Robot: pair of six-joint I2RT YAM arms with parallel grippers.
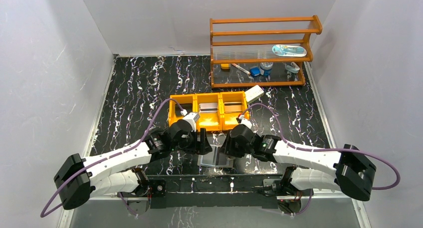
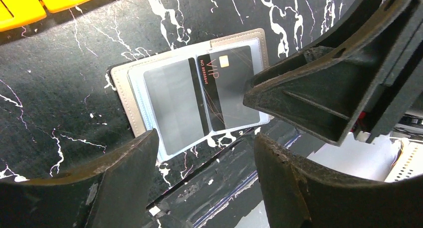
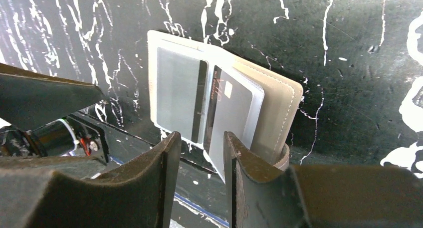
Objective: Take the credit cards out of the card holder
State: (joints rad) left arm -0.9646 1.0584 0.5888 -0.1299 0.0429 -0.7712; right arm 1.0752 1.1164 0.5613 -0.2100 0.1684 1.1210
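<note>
While the card holder (image 1: pixel 215 159) lies open, long axis left-right, fold running near-far, left gripper (image 2: pixel 204 140) gapes wide, empty; right gripper (image 3: pixel 201 138) part open over its right half

White walls (image 1: pixel 50 63) enclose a black marbled table (image 1: pixel 139 83)

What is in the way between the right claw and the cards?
Nothing but see-through plastic. The dark card sits in a clear sleeve of the open card holder, and the right gripper is over its right half with no other thing between.
</note>
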